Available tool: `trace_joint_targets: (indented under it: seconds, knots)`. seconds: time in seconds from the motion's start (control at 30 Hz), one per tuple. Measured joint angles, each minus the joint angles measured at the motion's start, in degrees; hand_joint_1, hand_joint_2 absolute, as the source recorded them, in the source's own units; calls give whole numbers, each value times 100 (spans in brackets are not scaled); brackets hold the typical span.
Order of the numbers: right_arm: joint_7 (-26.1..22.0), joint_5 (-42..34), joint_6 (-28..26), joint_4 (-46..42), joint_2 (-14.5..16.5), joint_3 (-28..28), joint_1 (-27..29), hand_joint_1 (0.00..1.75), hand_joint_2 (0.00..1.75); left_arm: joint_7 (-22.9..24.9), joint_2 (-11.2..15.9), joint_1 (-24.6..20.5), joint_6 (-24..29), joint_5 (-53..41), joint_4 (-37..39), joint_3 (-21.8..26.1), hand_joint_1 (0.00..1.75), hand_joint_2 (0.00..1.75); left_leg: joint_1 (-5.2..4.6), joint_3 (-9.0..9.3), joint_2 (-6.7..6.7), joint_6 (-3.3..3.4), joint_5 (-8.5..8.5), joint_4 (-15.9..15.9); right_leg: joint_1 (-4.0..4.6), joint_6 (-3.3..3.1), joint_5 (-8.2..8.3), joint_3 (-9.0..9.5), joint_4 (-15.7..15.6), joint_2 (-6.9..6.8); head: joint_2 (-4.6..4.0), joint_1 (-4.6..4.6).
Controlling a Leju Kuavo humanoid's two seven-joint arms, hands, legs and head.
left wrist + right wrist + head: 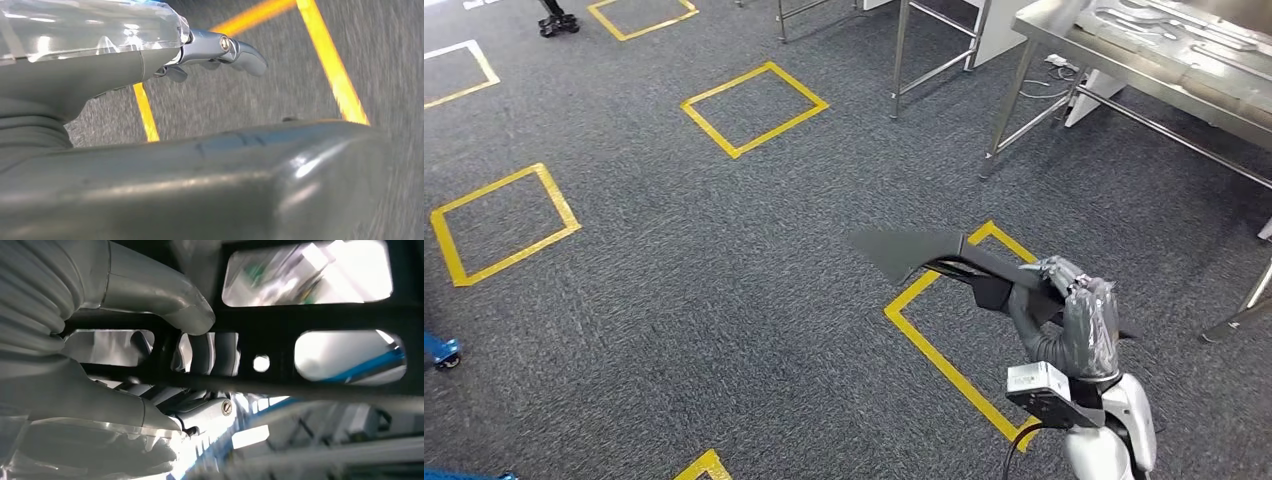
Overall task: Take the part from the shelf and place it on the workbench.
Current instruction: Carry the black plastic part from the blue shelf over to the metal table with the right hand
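Carpet (724, 300), grey, spreads under the head view, and nearest, at about five o'clock, the right hand (1074, 315) grips the part (924, 252), a flat dark panel carried in the air above the floor with its broad end pointing toward nine o'clock. The right wrist view adds what the head view lacks: cut-out windows in the part (310, 317) and fingers (210, 352) wrapped through one of them, thumb pressed over its bar. The left wrist view shows the left hand (150, 165) holding nothing, fingers apart, over carpet and yellow tape (332, 65). Six taped yellow squares (754, 108) show on the floor, three of them cut by the frame. Farthest, at one o'clock, stands the steel workbench (1124, 65), its top carrying grey trays (1164, 30) with moulded recesses; I cannot tell their number or contents.
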Motion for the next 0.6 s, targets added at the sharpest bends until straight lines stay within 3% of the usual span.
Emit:
trace_joint_targets:
  seconds: [0.07,0.1,0.17,0.2,0.27,0.33,0.4,0.43,0.47,0.53,0.6]
  knots:
    - [270,444,-23,-131,-244,16,-292,175,175,5,-22,-4,-95,-42,-1,-52,0,0,-11,-10,135,-72,-83,95,16,-20,203,318,-609,-217,0,0]
    - [371,611,-40,-166,-352,29,-407,175,175,6,-22,-9,-123,-60,-2,-74,0,0,-23,-6,189,-107,-113,127,32,-59,211,368,-722,-257,0,-1]
    - [560,1000,-81,-211,-576,68,-592,175,175,8,-21,-22,-178,-101,-2,-126,0,0,-28,17,300,-173,-138,146,52,-157,213,343,-729,-141,0,-1]
    - [641,1216,-98,-228,-690,92,-660,175,175,8,-21,-31,-204,-119,-2,-150,0,0,-15,22,264,-207,-169,168,50,-190,224,334,-735,-79,0,-1]
    - [801,1736,-124,-257,-915,150,-784,175,175,8,-21,-36,-256,-162,-2,-192,0,0,14,-90,-36,-261,-382,446,30,-257,249,324,-750,42,0,0]
    - [928,2258,-160,-262,-1087,227,-873,175,175,7,-20,-16,-288,-185,-2,-219,0,0,25,-420,-350,-283,-753,1158,33,-301,263,308,-752,168,0,0]
    - [1109,2878,-268,-240,-1189,323,-935,175,175,3,-21,8,-324,-187,-1,-241,0,0,23,-745,-403,-271,-930,1792,57,-322,272,295,-750,330,0,0]
    - [1231,3238,-357,-213,-1220,373,-973,175,175,-2,-22,12,-344,-185,-1,-250,0,0,22,-786,-411,-248,-852,1827,70,-326,276,293,-749,419,0,0]
    - [1346,3575,-446,-179,-1243,423,-1021,175,175,-9,-22,12,-362,-182,-1,-256,0,0,16,-724,-432,-212,-674,1638,82,-327,281,296,-748,509,0,0]
    - [1505,3995,-578,-107,-1277,503,-1117,175,175,-23,-21,9,-381,-175,-2,-262,0,0,-5,-421,-566,-109,-238,884,95,-322,288,304,-748,646,0,0]
    - [1621,4229,-663,-28,-1291,575,-1205,175,175,-33,-10,-2,-385,-151,-1,-264,0,0,-34,-209,-717,-13,-49,336,87,-288,305,284,-739,736,0,-1]
